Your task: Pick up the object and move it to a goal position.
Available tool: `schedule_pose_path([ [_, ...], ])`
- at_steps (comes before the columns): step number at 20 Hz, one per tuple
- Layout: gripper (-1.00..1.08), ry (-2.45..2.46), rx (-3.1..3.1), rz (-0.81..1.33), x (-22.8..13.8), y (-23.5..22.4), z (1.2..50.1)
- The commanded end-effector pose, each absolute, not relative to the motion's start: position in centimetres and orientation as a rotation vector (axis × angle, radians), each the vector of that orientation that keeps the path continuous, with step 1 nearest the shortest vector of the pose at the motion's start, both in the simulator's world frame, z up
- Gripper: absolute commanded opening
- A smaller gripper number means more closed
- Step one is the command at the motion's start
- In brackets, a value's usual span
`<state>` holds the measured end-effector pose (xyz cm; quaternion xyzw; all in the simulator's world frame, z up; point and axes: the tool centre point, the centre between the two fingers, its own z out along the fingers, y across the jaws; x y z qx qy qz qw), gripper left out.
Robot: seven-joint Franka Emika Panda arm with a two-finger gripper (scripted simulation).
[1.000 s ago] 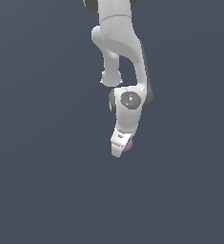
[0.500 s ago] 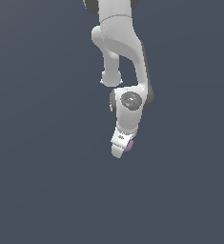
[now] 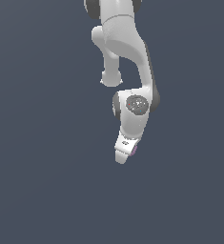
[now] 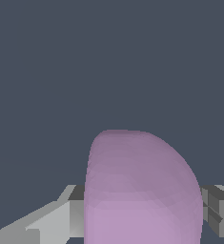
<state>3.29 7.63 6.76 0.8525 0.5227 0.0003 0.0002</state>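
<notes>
Lilac ball (image 4: pixel 142 190), matte, faceted, clamped by white gripper (image 3: pixel 126 153)

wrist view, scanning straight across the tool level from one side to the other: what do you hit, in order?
Light grey finger → lilac ball filling the gap between the fingers → darker grey finger. Plain dark backdrop behind everything.

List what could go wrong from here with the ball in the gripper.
1. The lilac ball sits between the fingers of the gripper and bulges well past them, so it might slip out.
2. No goal marker shows in either view, so the drop point cannot be checked.
</notes>
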Motion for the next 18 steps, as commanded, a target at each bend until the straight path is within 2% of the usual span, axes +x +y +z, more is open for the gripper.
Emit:
schedule_pose_path([
  [1, -1.0, 1.642, 2.678, 0.002, 4.4, 8.1, 7.2],
  [9, -1.0, 1.642, 2.678, 0.001, 7.3, 9.3, 8.1],
  [18, -1.0, 1.642, 2.678, 0.001, 8.3, 9.7, 8.5],
])
